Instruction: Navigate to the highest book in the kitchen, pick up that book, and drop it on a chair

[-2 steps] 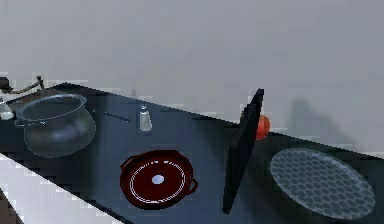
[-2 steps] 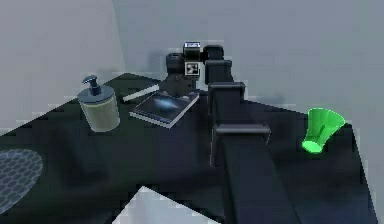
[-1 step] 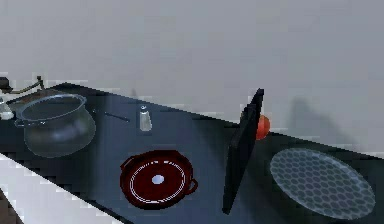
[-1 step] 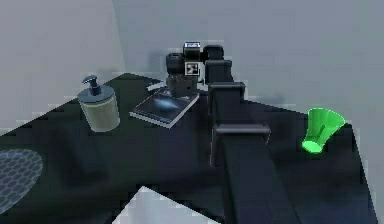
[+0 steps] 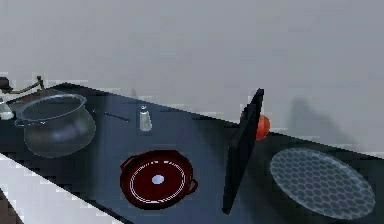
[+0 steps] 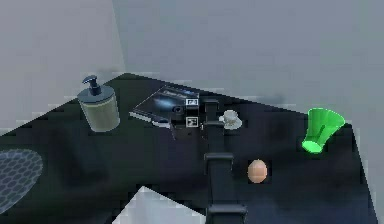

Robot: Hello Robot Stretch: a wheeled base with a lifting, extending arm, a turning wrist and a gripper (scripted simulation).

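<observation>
I can't tell whether my gripper [image 6: 180,124], at the flat book [image 6: 157,104] on the worktop [image 6: 60,150], holds anything, so I'd lift slowly and level.

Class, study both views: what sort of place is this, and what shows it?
Probably a kitchen: on the dark countertop sit a grey glass pot, a round dark-red pan and a small brown egg.
</observation>
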